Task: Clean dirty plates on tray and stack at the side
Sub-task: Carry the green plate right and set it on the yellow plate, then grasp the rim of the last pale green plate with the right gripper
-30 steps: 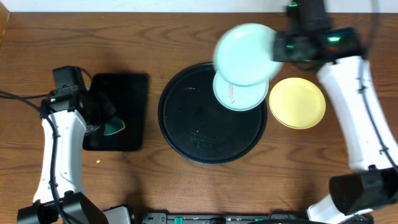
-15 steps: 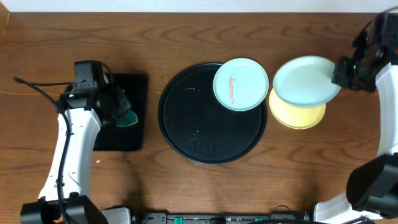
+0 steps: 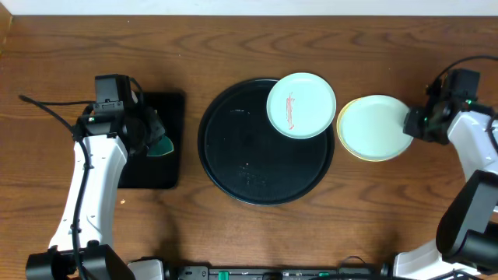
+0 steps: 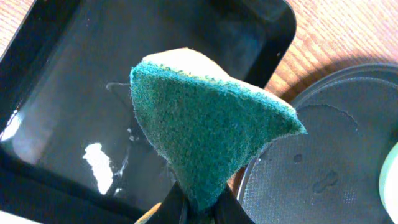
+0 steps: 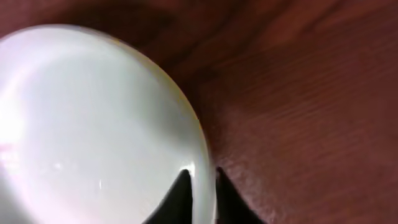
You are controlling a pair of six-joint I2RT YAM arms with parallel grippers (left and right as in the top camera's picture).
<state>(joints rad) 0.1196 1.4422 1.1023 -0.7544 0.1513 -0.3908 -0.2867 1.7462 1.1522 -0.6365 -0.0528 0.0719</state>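
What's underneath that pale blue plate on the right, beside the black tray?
A yellow plate: only a crescent of its rim shows, the rest is covered. The right gripper pinches the blue plate at its edge.

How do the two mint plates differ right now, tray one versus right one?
The tray plate has a red streak; the right plate looks clean. The tray plate sits at the black tray's upper right; the right plate lies over the yellow plate. The right gripper pinches the right plate's edge; the tray plate is untouched. Both are round, pale mint, alike in size.
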